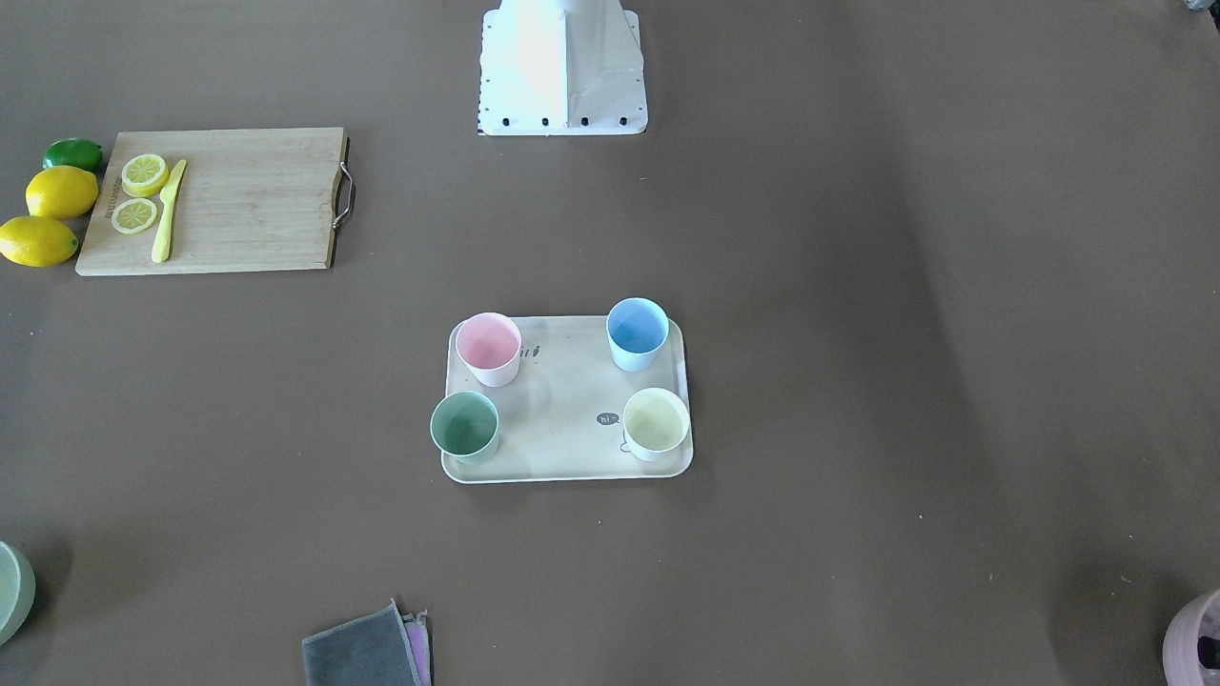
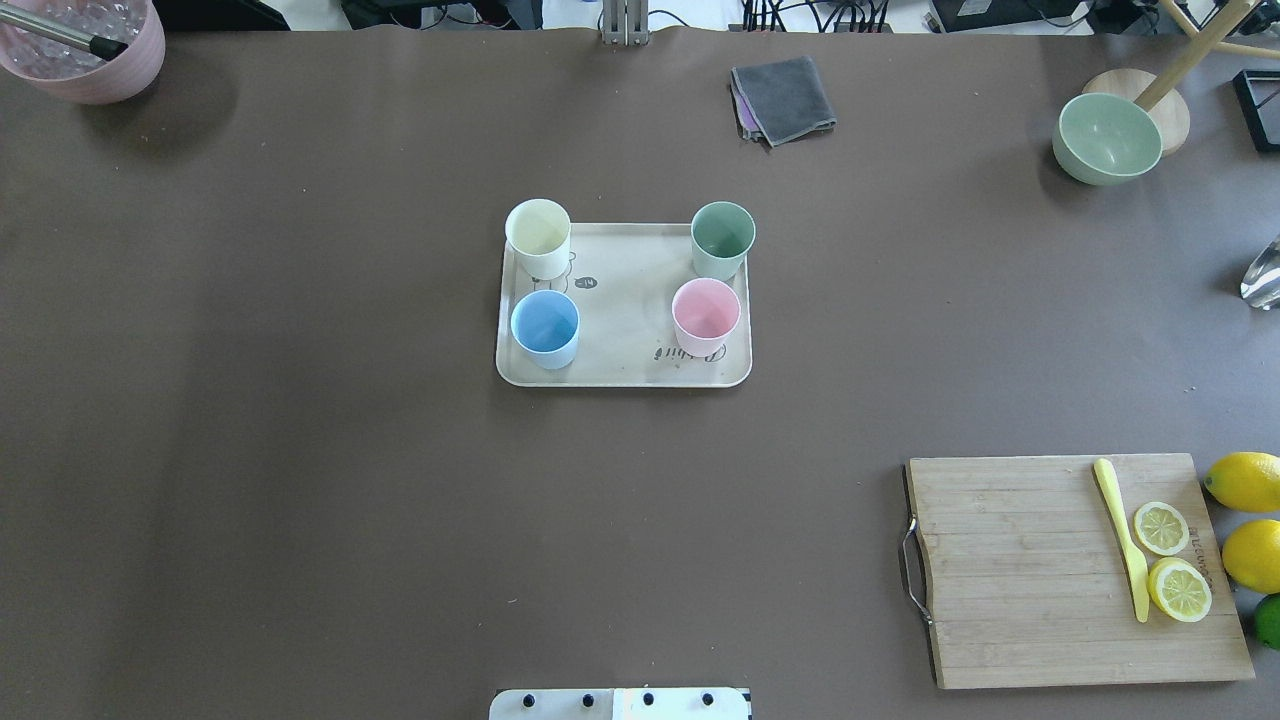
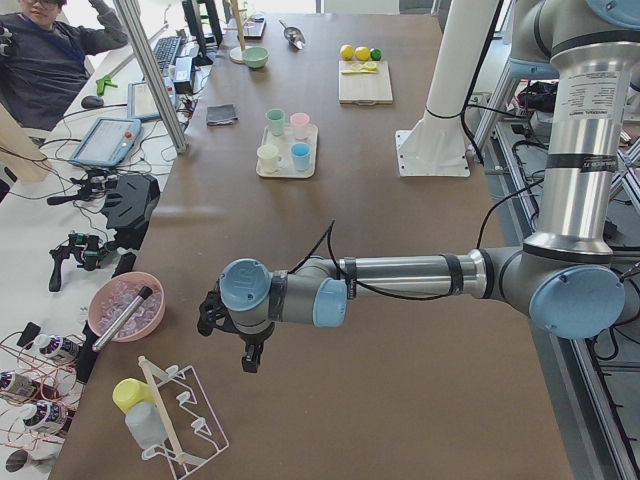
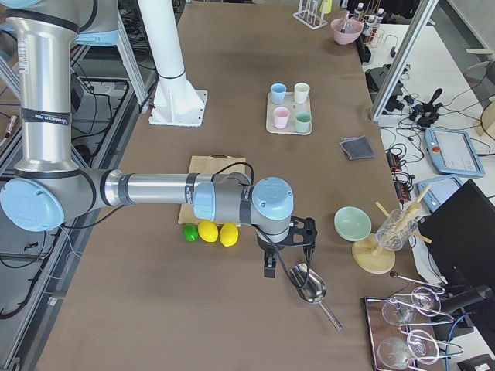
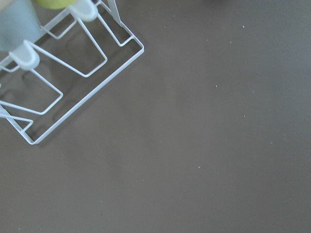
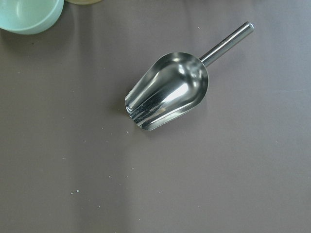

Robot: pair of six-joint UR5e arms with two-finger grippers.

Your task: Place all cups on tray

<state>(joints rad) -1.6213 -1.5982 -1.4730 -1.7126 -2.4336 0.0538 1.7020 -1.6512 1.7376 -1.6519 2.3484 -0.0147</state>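
Observation:
The cream-beige tray [image 2: 625, 310] lies in the middle of the table, also in the front-facing view [image 1: 562, 419]. All four cups stand upright on it, one near each corner: pink cup [image 2: 706, 315], blue cup [image 2: 545, 327], cream-yellow cup [image 2: 538, 237], green cup [image 2: 722, 239]. My left gripper [image 3: 228, 340] hangs far from the tray at the table's left end, over a wire rack. My right gripper [image 4: 288, 251] hangs at the right end over a metal scoop. Both are open.
A wooden cutting board [image 2: 1030, 570] with lemon slices and a yellow knife lies near right, whole lemons [image 2: 1245, 480] beside it. A green bowl [image 2: 1107, 138], a grey cloth [image 2: 783, 98], a pink bowl [image 2: 90, 50], the scoop [image 6: 167, 92] and the wire rack [image 5: 63, 73] sit at the table's edges.

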